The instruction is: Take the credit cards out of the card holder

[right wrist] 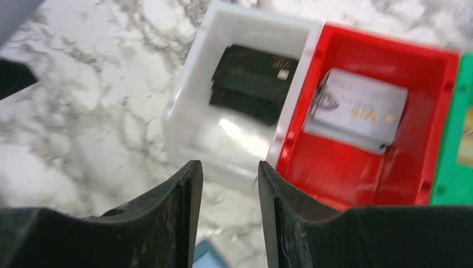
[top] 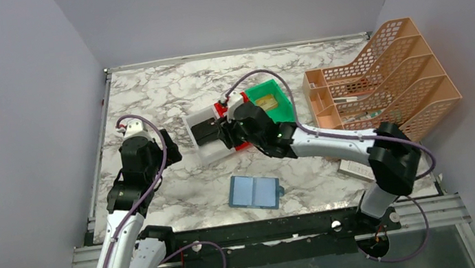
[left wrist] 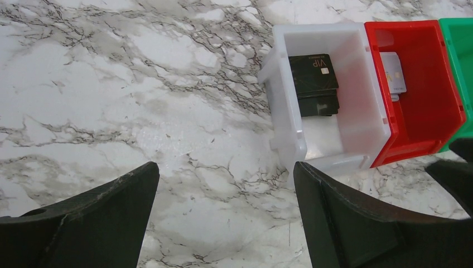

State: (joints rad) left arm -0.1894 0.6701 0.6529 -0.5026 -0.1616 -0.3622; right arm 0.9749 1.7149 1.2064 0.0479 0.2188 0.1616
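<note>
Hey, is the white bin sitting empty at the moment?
No, the white bin has black cards lying in it, the top one marked VIP.

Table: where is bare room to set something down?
Free: the marble behind the white bin, up to the far edge; also between the left arm and the card holder. Crowded: from that bin to the orange rack, under the right arm.

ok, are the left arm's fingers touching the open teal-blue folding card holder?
Apart. Top view: left fingers hang over bare marble tabletop; teal-blue card holder lies open nearer the bases, marble showing between them.
</note>
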